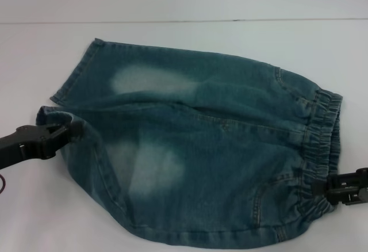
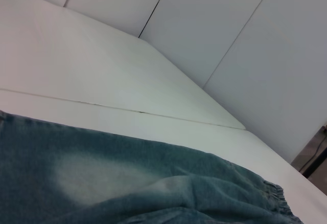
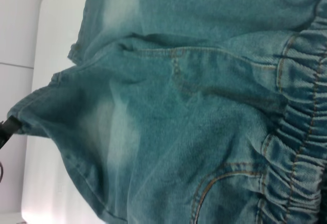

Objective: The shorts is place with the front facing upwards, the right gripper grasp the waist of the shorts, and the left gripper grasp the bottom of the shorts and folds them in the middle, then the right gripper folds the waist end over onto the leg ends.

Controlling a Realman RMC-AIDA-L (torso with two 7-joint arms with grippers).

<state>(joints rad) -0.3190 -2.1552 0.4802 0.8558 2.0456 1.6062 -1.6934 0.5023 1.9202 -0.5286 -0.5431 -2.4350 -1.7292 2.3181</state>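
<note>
The blue-green denim shorts [image 1: 218, 137] lie front up on the white table, with pale patches on both thighs. The gathered waist [image 1: 325, 119] points right and the leg ends point left. My left gripper [image 1: 70, 129] is shut on the near leg's hem [image 1: 52, 111], which is bunched and lifted a little. The far leg's hem [image 1: 75, 73] lies flat. At the near end of the waist, my right gripper [image 1: 319, 187] is shut on the band. The right wrist view shows the waist [image 3: 301, 132] close up. The left wrist view looks across the shorts [image 2: 127, 183].
The white table [image 1: 172, 39] runs bare behind and to the left of the shorts. A thin seam [image 1: 172, 21] crosses its far side. White wall panels [image 2: 245, 40] stand behind it. The shorts' near edge reaches the bottom of the head view.
</note>
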